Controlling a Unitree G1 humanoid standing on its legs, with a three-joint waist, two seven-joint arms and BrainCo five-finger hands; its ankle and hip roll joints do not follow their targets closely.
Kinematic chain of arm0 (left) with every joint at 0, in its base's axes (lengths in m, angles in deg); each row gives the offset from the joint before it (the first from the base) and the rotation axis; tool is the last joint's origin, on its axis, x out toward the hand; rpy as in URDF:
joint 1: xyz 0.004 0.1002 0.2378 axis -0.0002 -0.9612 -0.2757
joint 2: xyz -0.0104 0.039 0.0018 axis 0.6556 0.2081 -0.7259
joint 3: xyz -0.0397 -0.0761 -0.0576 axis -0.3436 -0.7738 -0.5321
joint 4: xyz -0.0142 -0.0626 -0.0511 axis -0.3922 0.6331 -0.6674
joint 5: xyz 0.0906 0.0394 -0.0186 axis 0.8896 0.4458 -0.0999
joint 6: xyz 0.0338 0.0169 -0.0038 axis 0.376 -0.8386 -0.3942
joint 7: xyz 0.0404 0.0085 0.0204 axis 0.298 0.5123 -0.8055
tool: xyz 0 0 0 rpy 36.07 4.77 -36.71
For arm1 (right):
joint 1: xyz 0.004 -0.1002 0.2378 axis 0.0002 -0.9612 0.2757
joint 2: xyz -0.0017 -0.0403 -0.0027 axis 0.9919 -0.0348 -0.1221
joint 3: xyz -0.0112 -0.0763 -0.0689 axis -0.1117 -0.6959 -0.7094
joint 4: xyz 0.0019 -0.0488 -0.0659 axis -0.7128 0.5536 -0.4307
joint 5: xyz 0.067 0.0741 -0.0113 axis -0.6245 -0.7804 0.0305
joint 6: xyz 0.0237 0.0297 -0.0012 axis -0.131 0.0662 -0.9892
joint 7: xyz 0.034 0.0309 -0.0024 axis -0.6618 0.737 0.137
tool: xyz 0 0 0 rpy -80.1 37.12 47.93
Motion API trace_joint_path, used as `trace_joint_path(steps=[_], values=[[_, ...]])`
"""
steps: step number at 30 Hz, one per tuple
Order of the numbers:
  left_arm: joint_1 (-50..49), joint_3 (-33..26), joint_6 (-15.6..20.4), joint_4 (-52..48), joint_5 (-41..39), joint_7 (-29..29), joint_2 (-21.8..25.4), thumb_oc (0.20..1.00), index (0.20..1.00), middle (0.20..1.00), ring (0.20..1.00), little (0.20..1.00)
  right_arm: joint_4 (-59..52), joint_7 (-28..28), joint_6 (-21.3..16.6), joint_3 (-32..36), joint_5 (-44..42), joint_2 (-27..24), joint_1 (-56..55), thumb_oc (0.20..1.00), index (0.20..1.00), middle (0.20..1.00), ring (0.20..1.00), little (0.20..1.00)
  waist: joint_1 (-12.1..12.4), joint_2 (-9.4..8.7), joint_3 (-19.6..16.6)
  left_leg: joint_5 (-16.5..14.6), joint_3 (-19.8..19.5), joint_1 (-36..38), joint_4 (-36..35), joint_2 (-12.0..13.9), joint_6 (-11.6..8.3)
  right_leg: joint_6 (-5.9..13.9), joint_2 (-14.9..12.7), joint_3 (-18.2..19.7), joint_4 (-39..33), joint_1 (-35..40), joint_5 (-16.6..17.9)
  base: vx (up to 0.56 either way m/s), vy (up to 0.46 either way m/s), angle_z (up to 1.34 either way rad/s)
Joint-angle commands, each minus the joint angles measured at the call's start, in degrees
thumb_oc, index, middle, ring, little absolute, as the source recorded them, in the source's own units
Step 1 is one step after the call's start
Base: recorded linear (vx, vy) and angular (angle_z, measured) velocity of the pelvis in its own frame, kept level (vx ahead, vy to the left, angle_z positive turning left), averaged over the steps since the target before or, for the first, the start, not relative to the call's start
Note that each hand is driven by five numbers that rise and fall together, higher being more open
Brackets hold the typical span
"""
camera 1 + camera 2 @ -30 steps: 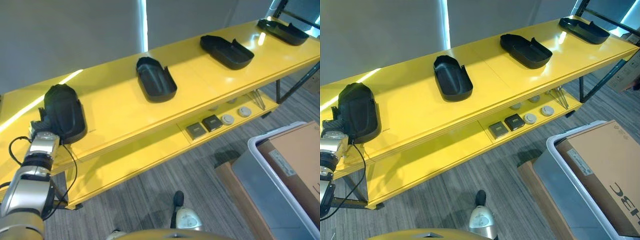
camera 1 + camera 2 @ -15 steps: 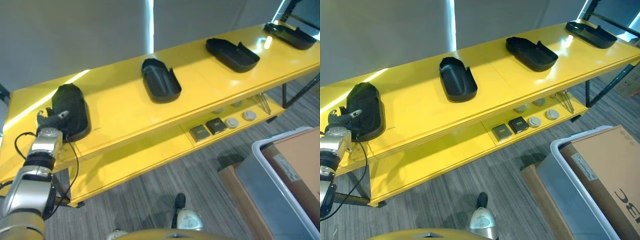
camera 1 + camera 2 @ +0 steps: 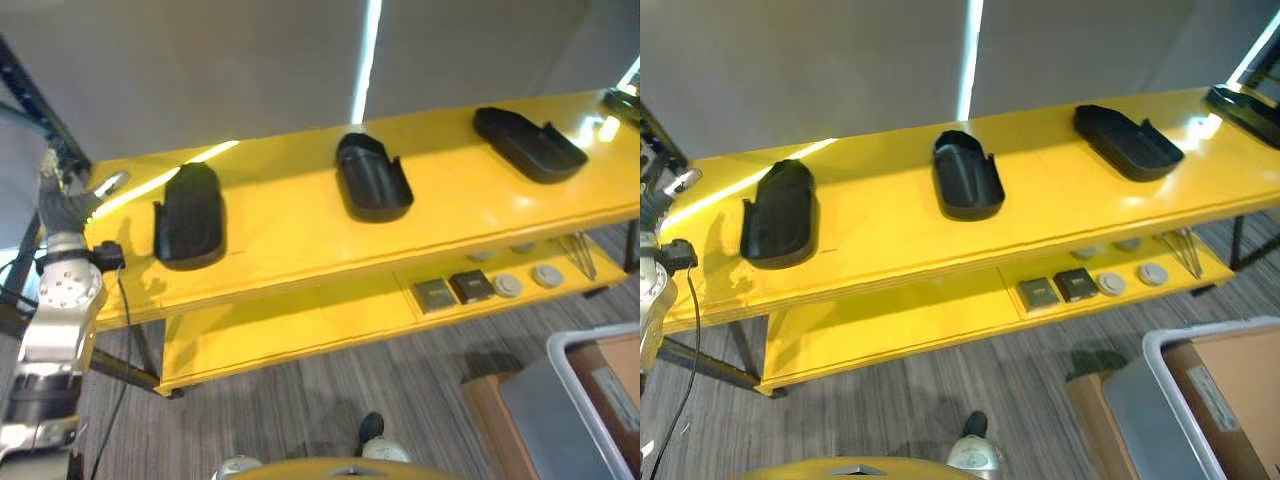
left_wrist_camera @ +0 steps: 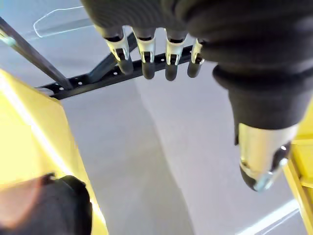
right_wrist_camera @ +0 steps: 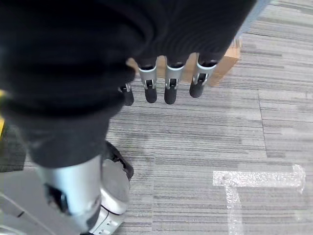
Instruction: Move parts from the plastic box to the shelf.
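Observation:
Several black moulded parts lie on the top board of the yellow shelf [image 3: 280, 235]: one at the left [image 3: 188, 214], one in the middle [image 3: 372, 178], one to the right [image 3: 528, 143], and another at the far right edge [image 3: 1248, 103]. My left hand [image 3: 62, 207] is open beyond the shelf's left end, apart from the leftmost part and holding nothing. In the left wrist view its fingers [image 4: 168, 56] are straight, with a black part [image 4: 54, 210] off to one side. My right hand [image 5: 168, 81] hangs open over the floor, with nothing in it.
A grey plastic box [image 3: 590, 345] stands on the floor at lower right with a cardboard box [image 3: 615, 385] in it. Small square and round items [image 3: 470, 287] lie on the shelf's lower board. A dark metal frame [image 3: 30, 95] rises at the left.
My left hand has let go of the leftmost black part and drawn back to the left, past the shelf's end. The camera has swung left, so the whole scene has shifted right.

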Motion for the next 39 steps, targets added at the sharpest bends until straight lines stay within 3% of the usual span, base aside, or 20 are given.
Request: trace_joint_path(steps=[1,2,3,4,5,10,16,24,39], values=[[-1.0,-1.0,2.3,-5.4,-7.0,13.2,-0.3,1.0,1.0,1.0,1.0,1.0,2.0,-1.4,0.7,1.9,0.8,1.3,-0.1,1.0,1.0,1.0,1.0,1.0,1.1,0.12,1.1,-1.9,-2.8,-6.3,4.0,0.8,2.62,5.63,-4.6,-2.1,5.6,4.7,-10.6,-0.04,0.035,0.14],[-2.4,-0.5,2.0,-6.0,-9.4,14.7,-1.3,1.0,1.0,1.0,1.0,1.0,2.1,-1.5,0.5,2.1,0.6,1.4,-0.2,1.0,1.0,1.0,1.0,1.0,1.4,0.18,1.1,-2.0,-2.9,-6.3,4.0,0.7,2.7,5.62,-4.6,-2.3,5.6,4.7,-10.6,-0.04,0.037,0.2],[-3.9,0.9,0.0,-6.3,-16.1,17.2,-3.5,0.545,0.545,0.545,0.545,0.545,2.5,-1.6,0.4,2.0,0.3,1.4,0.0,1.0,1.0,1.0,1.0,1.0,1.8,0.21,1.0,-2.0,-3.1,-6.4,3.9,0.6,2.8,5.59,-4.6,-2.6,5.7,4.8,-10.6,-0.02,0.02,0.16],[-4.2,1.4,-0.6,-6.3,-17.8,17.6,-4.1,0.467,0.467,0.467,0.467,0.467,2.5,-1.6,0.4,2.0,0.2,1.4,0.1,1.0,1.0,1.0,1.0,1.0,1.9,0.24,1.0,-2.0,-3.1,-6.4,3.9,0.5,2.81,5.58,-4.6,-2.6,5.7,4.8,-10.6,-0.02,0.017,0.19],[-5.5,3.4,-0.3,-5.7,-19.1,18.5,-6.7,0.2,0.2,0.2,0.2,0.2,2.6,-1.6,0.8,1.8,0.1,1.4,0.5,1.0,1.0,1.0,1.0,1.0,2.2,0.24,0.9,-1.9,-3.0,-6.4,3.9,0.5,2.92,5.58,-4.5,-2.9,5.6,4.9,-10.5,-0.01,0.006,0.09],[-6.6,9.6,3.8,-3.8,-18.8,20.9,-10.3,0.2,0.2,0.2,0.2,0.2,3.9,-1.8,0.4,0.3,-1.8,1.4,1.6,1.0,1.0,1.0,1.0,1.0,2.5,0.16,1.1,-1.9,-3.0,-6.2,3.7,0.5,3.17,5.25,-4.3,-2.8,5.6,5.1,-10.4,0.0,0.0,0.01],[-5.3,14.3,8.4,-2.6,-13.0,17.5,-10.6,0.2,0.2,0.2,0.2,0.2,4.5,-1.5,0.4,-0.8,-2.3,1.1,2.1,1.0,1.0,1.0,1.0,1.0,1.9,0.03,0.9,-1.8,-2.4,-5.7,3.3,0.4,3.26,5.11,-4.2,-2.3,5.3,5.1,-10.1,0.0,-0.001,-0.01],[-0.6,17.1,10.4,4.9,-8.4,8.0,-11.1,0.2,0.2,0.2,0.2,0.2,4.6,-1.2,-0.1,-2.0,-1.5,0.8,1.4,1.0,1.0,1.0,1.0,1.0,-0.3,-0.43,0.5,-1.9,-1.0,-5.0,3.4,1.0,3.04,4.96,-4.0,-1.0,5.0,4.7,-9.8,0.01,-0.01,-0.05],[1.3,16.9,11.0,16.3,-6.6,2.7,-12.8,0.2,0.2,0.2,0.2,0.2,3.6,-0.6,-0.4,-1.7,0.4,0.3,0.8,1.0,1.0,1.0,1.0,1.0,-2.0,-0.72,0.6,-2.3,0.3,-5.2,4.6,1.7,2.94,4.81,-4.1,0.1,5.3,3.9,-9.9,0.0,-0.005,-0.07]])
